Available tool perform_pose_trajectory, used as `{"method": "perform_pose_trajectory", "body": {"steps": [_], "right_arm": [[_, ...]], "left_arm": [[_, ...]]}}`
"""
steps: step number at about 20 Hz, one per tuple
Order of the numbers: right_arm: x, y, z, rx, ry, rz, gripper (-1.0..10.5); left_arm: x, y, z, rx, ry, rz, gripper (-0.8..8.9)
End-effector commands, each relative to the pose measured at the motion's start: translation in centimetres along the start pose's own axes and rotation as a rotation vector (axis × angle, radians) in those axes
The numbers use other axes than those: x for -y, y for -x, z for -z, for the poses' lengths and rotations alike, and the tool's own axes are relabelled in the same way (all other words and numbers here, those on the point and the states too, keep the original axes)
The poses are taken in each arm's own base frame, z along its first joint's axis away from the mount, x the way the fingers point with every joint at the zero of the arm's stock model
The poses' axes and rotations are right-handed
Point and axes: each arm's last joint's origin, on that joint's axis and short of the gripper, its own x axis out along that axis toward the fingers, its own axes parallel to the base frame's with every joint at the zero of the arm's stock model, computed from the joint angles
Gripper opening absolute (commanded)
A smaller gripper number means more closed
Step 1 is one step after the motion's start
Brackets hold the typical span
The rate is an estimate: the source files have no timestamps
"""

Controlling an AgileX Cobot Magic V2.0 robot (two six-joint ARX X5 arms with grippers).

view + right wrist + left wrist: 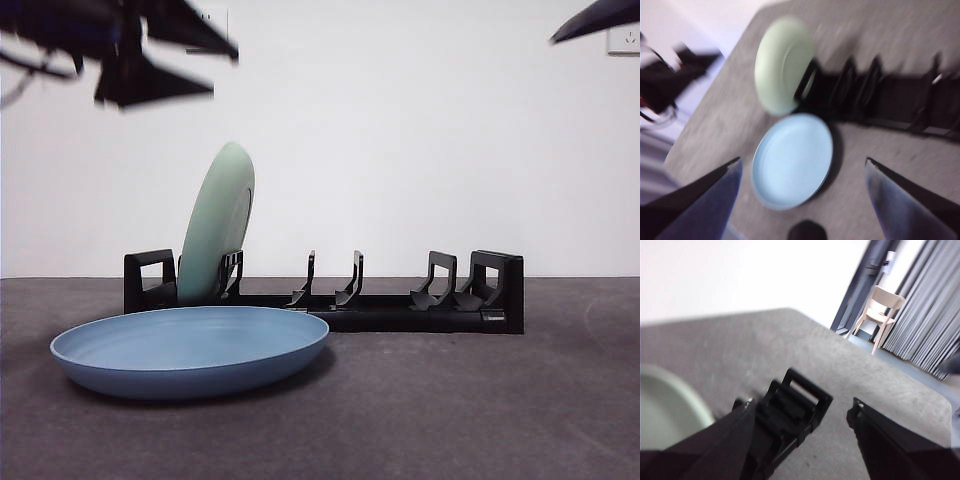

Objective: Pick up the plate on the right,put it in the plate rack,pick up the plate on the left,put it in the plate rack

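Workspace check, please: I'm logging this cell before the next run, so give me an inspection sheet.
Surface: dark grey table, bare where visible.
Job's things: green plate upright in the plate rack at one end; blue plate flat on the table in front of it.
Clutter: nothing seen.
Grippers: left end effector open above the rack's end; right end effector open, high up to the right of the blue plate.
Cables: nothing seen clearly.
Surroundings: white wall, chair, grey curtains.

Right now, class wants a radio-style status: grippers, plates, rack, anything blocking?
Left gripper open above rack end; right gripper open, high up to the right of blue plate. Green plate stands in plate rack. Blue plate flat on table, nothing blocking.
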Motion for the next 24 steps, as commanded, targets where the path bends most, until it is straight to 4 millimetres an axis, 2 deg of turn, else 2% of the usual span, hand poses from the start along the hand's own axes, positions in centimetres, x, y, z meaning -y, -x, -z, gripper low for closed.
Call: {"method": "perform_pose_trajectory", "body": {"steps": [1, 6, 9, 11, 14, 17, 21, 24], "right_arm": [[0.1, -2.2, 0.3, -0.091, -0.017, -0.039, 4.1], [-0.1, -7.2, 1.6, -0.264, -0.025, -0.086, 4.1], [0.3, -11.3, 2.6, -0.353, -0.026, -0.102, 4.0], [1.0, -13.9, 3.5, -0.396, -0.03, -0.054, 4.0], [2.2, -17.3, 5.0, -0.456, -0.052, -0.036, 3.1], [3.2, -20.0, 6.2, -0.474, -0.075, -0.035, 3.1], [4.5, -22.6, 7.4, -0.48, -0.118, -0.03, 3.1], [4.7, -23.9, 8.3, -0.486, -0.13, -0.034, 2.0]], "left_arm": [[2.2, 1.8, -1.5, 0.018, -0.163, 0.006, 3.25], [6.8, 5.6, -2.2, -0.054, -0.379, -0.151, 3.25], [9.6, 7.9, -1.3, -0.203, -0.547, -0.314, 3.25], [10.9, 8.8, -0.5, -0.301, -0.611, -0.388, 3.25], [12.2, 9.0, 0.5, -0.404, -0.653, -0.413, 3.24], [13.2, 8.6, 1.1, -0.446, -0.674, -0.365, 3.24], [14.1, 8.2, 1.2, -0.43, -0.701, -0.327, 3.24], [14.3, 8.2, 1.2, -0.43, -0.705, -0.319, 3.24]]}}
